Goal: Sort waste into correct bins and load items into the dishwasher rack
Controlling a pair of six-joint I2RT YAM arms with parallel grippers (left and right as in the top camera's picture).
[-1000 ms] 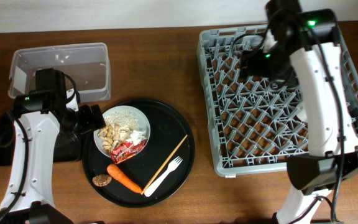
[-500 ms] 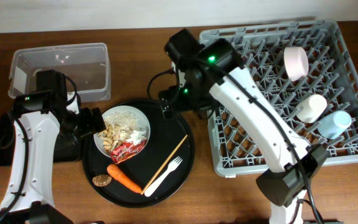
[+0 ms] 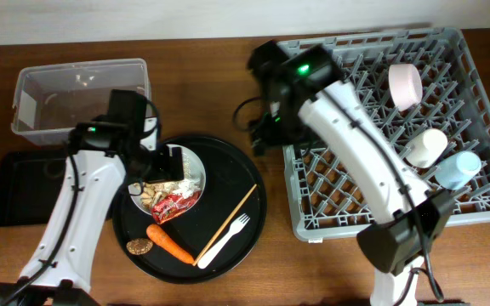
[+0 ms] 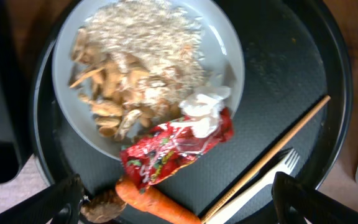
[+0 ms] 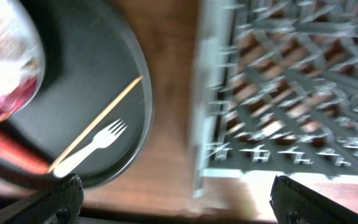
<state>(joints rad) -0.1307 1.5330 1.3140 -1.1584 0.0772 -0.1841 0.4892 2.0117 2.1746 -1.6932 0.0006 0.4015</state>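
The white plate (image 3: 192,167) lies on a round black tray (image 3: 249,183) and holds beige crumbs (image 4: 135,62), a red wrapper (image 4: 179,146) and a crumpled white paper bit (image 4: 204,106). An orange carrot (image 3: 170,242), a brown disc (image 3: 139,246), a white fork (image 3: 224,240) and a wooden stick (image 3: 228,214) lie on the tray. My left gripper (image 4: 178,202) is open and empty above the plate. My right gripper (image 5: 179,199) is open and empty over the table between the tray and the grey rack (image 3: 356,212). The rack holds a pinkish bowl (image 3: 405,85), a white cup (image 3: 428,146) and a blue cup (image 3: 456,168).
A clear plastic tub (image 3: 79,98) stands at the back left. A shallow black tray (image 3: 24,187) lies left of the round tray, partly under my left arm. The right arm stretches across the rack's left half. The right wrist view is blurred.
My left gripper moved right, from beside the plate to above it. My right arm swung from the back of the rack down to the tray's edge, then shifted slightly right toward the rack's left edge.
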